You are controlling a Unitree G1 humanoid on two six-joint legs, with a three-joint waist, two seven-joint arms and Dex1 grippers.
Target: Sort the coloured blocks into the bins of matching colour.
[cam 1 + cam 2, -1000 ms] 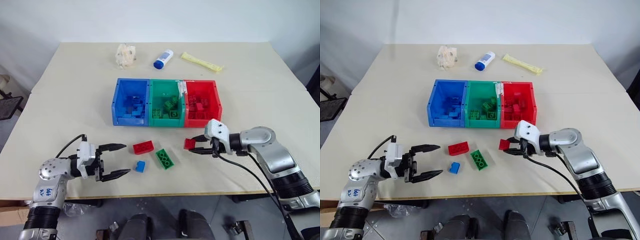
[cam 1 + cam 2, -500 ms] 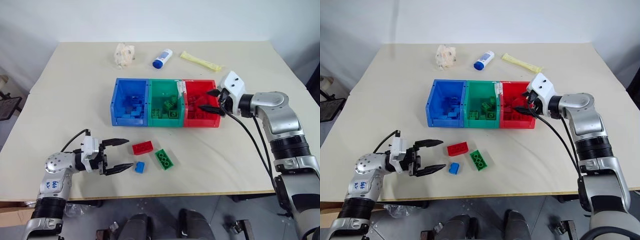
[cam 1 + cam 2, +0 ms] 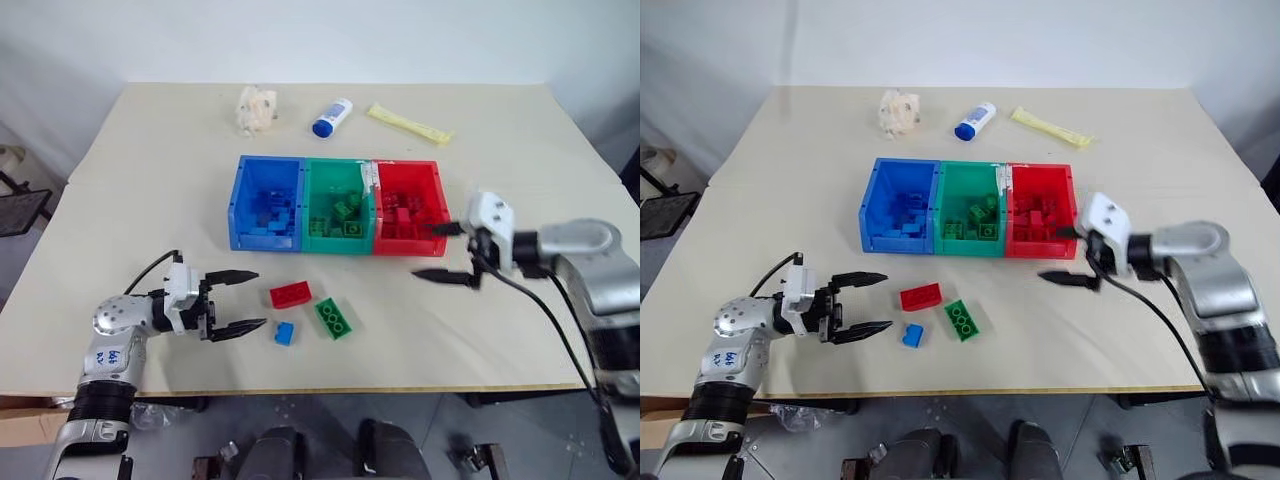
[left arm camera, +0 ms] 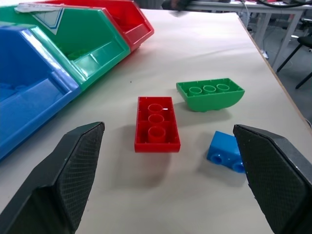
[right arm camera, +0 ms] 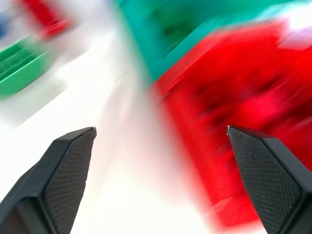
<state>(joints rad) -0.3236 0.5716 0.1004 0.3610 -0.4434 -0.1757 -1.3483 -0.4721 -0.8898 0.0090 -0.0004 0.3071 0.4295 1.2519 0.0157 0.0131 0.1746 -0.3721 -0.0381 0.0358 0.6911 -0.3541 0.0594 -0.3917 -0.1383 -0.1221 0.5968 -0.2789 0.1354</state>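
Flat, oblong red block point(image 3: 289, 294) lies lengthwise toward left claw point(image 3: 240, 300).

bins point(image 3: 338, 205) mid-table, three blocks point(image 3: 310, 311) before them, seemingly apart

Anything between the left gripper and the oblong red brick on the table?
No: in the left wrist view, bare tabletop lies between the open left gripper and the oblong red studded brick.

Red brick point(image 4: 156, 124) lies ahead of spread tool point(image 4: 168, 178) fingers.
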